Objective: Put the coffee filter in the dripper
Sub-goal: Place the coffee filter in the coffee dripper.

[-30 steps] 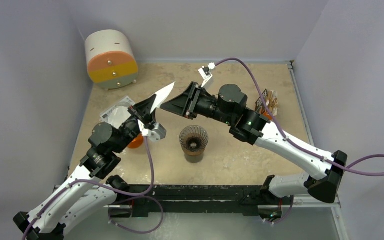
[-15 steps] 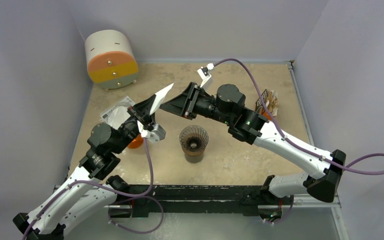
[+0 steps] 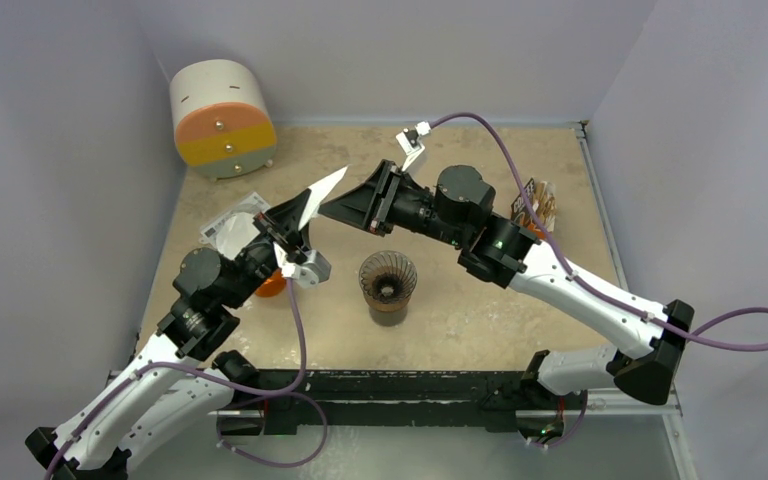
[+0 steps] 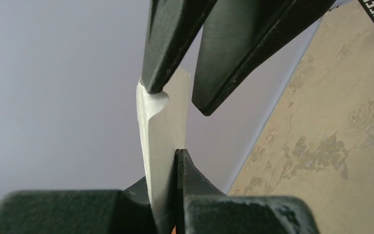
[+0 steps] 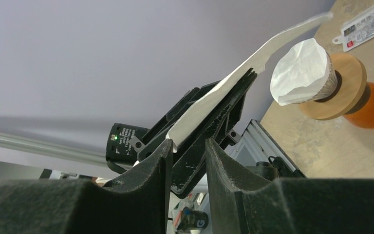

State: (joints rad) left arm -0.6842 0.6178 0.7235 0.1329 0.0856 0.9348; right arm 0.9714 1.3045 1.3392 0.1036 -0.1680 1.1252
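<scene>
The coffee filter (image 4: 159, 124) vanishes low down, apparently inside the left claw (image 4: 177, 153).

White links (image 3: 580, 290), black joints (image 3: 460, 200), purple cables (image 3: 750, 311), right end effector (image 5: 188, 146) fingers (image 5: 146, 190) black, wedge-shaped

Tabletop (image 3: 460, 335): beige, mottled like stone, matte. Plain pale lavender-grey walls on three sides: left wall (image 3: 60, 200), back wall (image 3: 410, 55), right wall (image 3: 705, 150). Thin metal rail (image 3: 600, 185) along the tabletop's right edge. Black bar (image 3: 400, 382) across the near edge. Light soft and even; shadows faint.
</scene>
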